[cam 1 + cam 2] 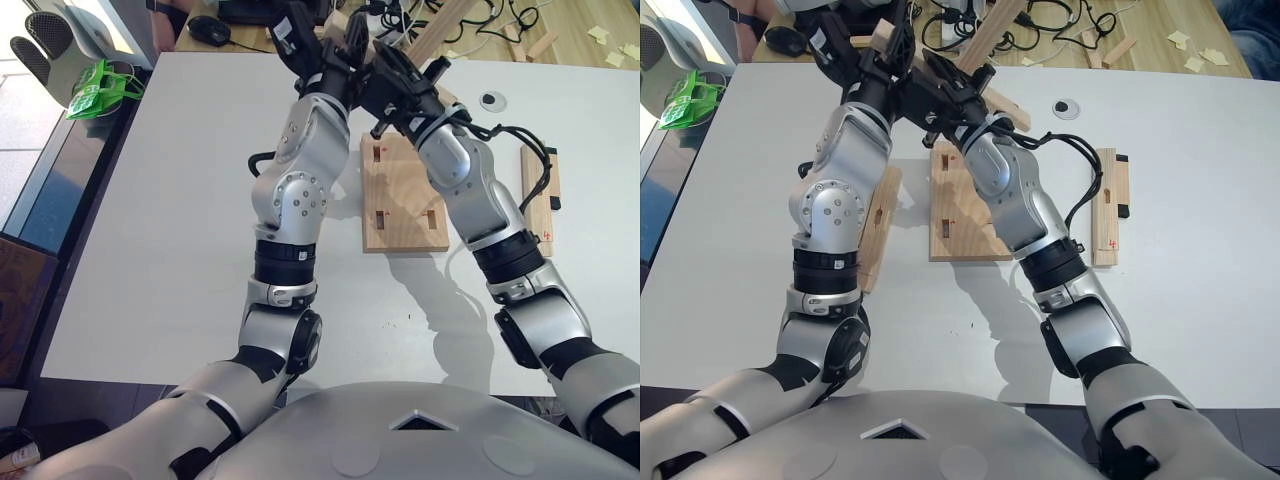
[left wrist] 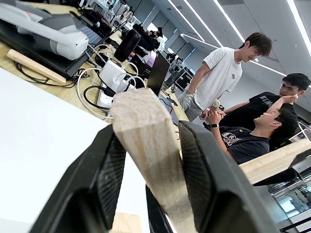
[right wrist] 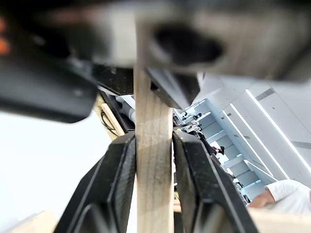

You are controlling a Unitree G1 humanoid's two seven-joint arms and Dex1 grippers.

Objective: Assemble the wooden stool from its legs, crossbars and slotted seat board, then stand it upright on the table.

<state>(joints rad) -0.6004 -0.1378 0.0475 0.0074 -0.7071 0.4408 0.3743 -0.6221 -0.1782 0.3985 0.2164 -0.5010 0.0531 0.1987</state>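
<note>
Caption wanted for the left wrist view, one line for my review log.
Left gripper shut on the end of a wooden piece, white table beyond.

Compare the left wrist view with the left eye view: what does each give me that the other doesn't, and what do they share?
Left wrist view adds a close look at the left hand: its fingers are clamped on the end of a wooden piece, with the room behind. Left eye view adds the layout: the slotted seat board lies flat, another wooden part lies to its right, and the right hand is raised beside the left one over the board's far edge. Shared: the left hand, its wooden piece and the white table.
</note>
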